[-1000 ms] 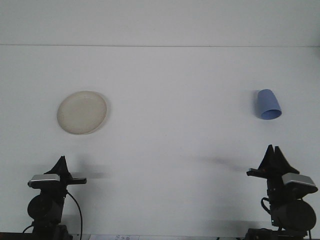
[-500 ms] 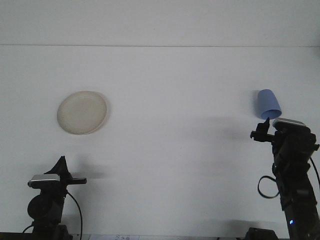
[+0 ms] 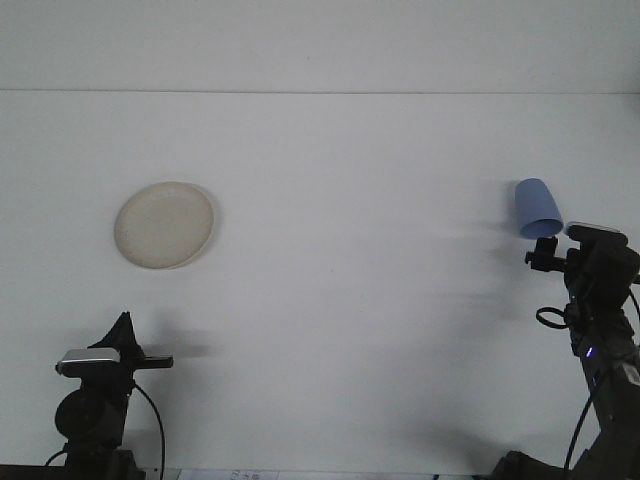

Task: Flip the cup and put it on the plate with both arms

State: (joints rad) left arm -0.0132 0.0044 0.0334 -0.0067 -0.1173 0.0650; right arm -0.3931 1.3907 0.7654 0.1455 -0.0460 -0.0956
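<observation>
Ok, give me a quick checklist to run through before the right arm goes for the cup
1. Cup in plain sight on the table: ok, blue, on the right side.
2. Cup needs flipping: ok, it lies on its side, wide end toward the near edge.
3. Right gripper lined up with the cup: ok, just below it in the front view, not yet around it.
4. Right gripper open enough to take the cup: cannot tell, the fingers are too small and dark.
5. Plate free to receive the cup: ok, nothing lies on it, on the left side.
6. Left gripper out of the way: ok, low at the near edge, apart from the plate.
</observation>
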